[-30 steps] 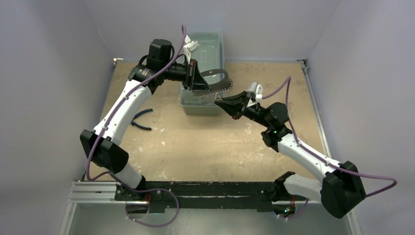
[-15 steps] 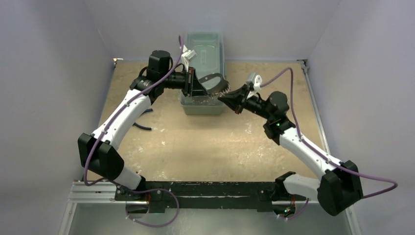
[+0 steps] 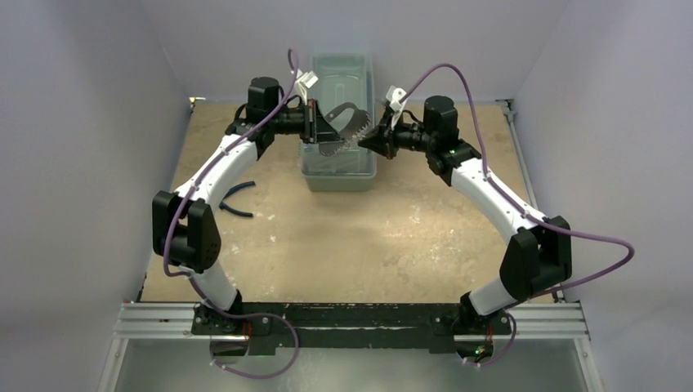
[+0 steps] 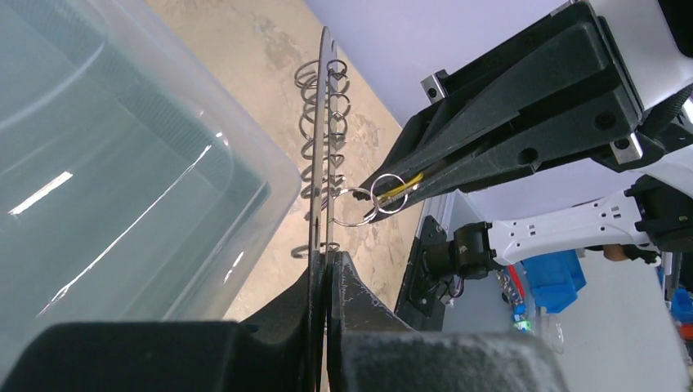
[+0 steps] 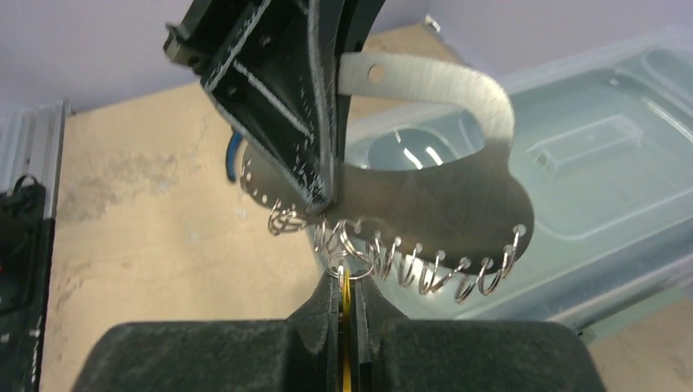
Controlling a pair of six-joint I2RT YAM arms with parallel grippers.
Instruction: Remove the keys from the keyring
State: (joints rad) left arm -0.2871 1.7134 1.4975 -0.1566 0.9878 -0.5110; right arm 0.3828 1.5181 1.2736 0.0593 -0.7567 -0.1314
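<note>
Over the clear plastic bin at the far side of the table, the two arms stood tip to tip. The left gripper was clamped shut on the keyring, which showed as a flat, silvery, curved plate held up on edge above the bin. A row of small split rings hung from holes along its rim. The right gripper was closed on the yellow-headed key, and only a thin yellow sliver of it showed between the fingers. A small ring at that gripper's tip linked to another ring on the plate's rim, just beside the left gripper's fingertips. The rest of the key was hidden inside the grip. Blue-handled pliers lay on the table to the left of the bin, well apart from both grippers
</note>
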